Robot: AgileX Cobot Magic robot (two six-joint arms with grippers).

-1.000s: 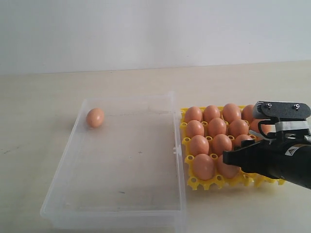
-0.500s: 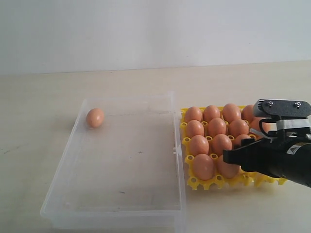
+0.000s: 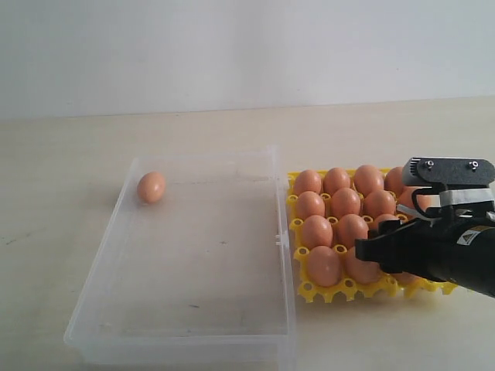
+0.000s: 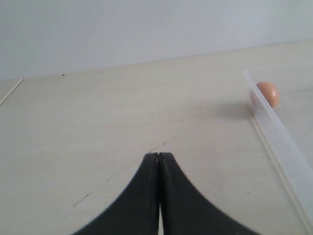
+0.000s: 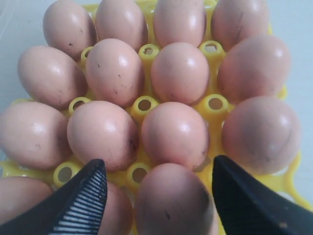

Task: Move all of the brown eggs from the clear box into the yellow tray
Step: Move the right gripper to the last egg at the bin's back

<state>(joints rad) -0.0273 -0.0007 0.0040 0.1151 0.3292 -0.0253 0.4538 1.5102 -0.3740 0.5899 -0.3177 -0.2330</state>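
Right claw (image 5: 157,164): open. The fingers are spread to either side of one egg (image 5: 171,200) seated in a near-edge cup of the yellow tray (image 3: 329,292). I see a gap on one side and cannot tell whether the other pad touches. My reading is that nothing is held.

Left claw (image 4: 159,155): closed, tips meeting, empty, well above the bare table (image 4: 73,137) outside the clear box (image 3: 201,263).

Brown eggs (image 3: 340,202), tray lot: standing on end in their cups, long axes upright. The right arm hides the tray's right part in the exterior view.

Lone brown egg (image 3: 151,187): on the box floor in the far left corner, close to the walls. I cannot tell whether it touches them.

Bearing: from the right claw it lies far off to the left and farther back, across the whole box. From the left claw it lies ahead, just beyond the box wall. I judge the left arm nearer, though the exterior view does not show it.

Axis: the egg lies on its side, and its long axis seems to run roughly away from the exterior camera, leaning slightly right. Which end is narrower I cannot tell. I judge a grip should close across the short axis.
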